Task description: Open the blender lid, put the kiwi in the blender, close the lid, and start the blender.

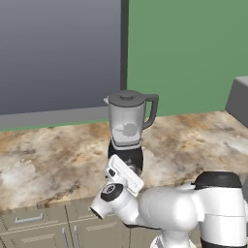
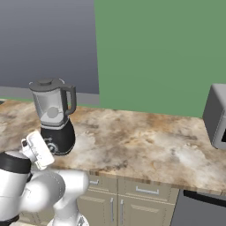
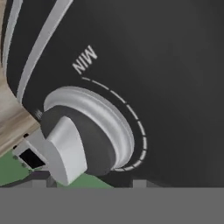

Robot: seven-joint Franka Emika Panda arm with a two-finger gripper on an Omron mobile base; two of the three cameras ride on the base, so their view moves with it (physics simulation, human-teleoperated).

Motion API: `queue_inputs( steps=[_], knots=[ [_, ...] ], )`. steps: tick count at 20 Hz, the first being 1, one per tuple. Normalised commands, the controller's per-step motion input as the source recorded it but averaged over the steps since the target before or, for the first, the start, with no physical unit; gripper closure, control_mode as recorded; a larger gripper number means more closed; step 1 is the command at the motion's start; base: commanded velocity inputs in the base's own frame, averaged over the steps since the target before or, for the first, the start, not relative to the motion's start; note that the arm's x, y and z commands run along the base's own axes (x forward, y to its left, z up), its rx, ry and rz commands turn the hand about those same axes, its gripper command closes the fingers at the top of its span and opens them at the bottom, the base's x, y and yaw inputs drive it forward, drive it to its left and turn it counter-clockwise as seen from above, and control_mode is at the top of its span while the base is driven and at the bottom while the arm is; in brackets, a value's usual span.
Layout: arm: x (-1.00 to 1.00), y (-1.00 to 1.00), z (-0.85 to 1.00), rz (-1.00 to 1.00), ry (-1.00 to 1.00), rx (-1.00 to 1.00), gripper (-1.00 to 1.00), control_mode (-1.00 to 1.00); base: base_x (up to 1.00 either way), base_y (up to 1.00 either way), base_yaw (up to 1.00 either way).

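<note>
The blender (image 1: 127,127) stands upright on the marble counter, with its dark grey blender lid (image 1: 127,96) seated on the jar rim. A pale round shape shows through the jar wall; I cannot tell whether it is the kiwi. My white hand (image 1: 124,175) is pressed up to the front of the glossy black base (image 2: 59,137). In the hand view the silver dial (image 3: 94,120) sits very close, its pointer aimed down-left, away from the MIN mark. My gripper (image 3: 89,183) is open by the dial, and its fingertips (image 3: 140,183) do not grip the dial's sides.
A grey box-shaped appliance (image 2: 216,117) sits at the counter's right end. The marble counter (image 2: 145,141) stretches between it and the blender. Cabinet drawers (image 2: 132,190) run below the front edge. My arm's elbow (image 1: 218,193) bulks low in front of the counter.
</note>
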Motion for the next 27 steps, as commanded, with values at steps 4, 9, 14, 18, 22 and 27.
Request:
queue_inputs(
  steps=[4, 9, 14, 18, 22, 27],
  knots=[
    [0.56, 0.09, -0.01, 0.12, -0.02, 0.00, -1.00, -1.00, 0.00, 0.00, 0.00],
    [0.05, 0.00, 0.13, 0.11, -0.12, 0.00, -1.00, -1.00, 0.00, 0.00, 0.00],
    [-0.29, -0.06, 0.69, 0.07, -0.20, 0.00, -1.00, -1.00, 0.00, 0.00, 0.00],
    [-0.25, -0.08, 0.85, 0.05, -0.17, 0.00, -1.00, -1.00, 0.00, 0.00, 0.00],
    [-0.18, -0.02, 0.88, 0.03, -0.13, 0.00, -1.00, -1.00, 0.00, 0.00, 0.00],
    [-0.14, -0.01, 0.96, 0.02, -0.11, 0.00, -1.00, -1.00, 0.00, 0.00, 0.00]
  ],
)
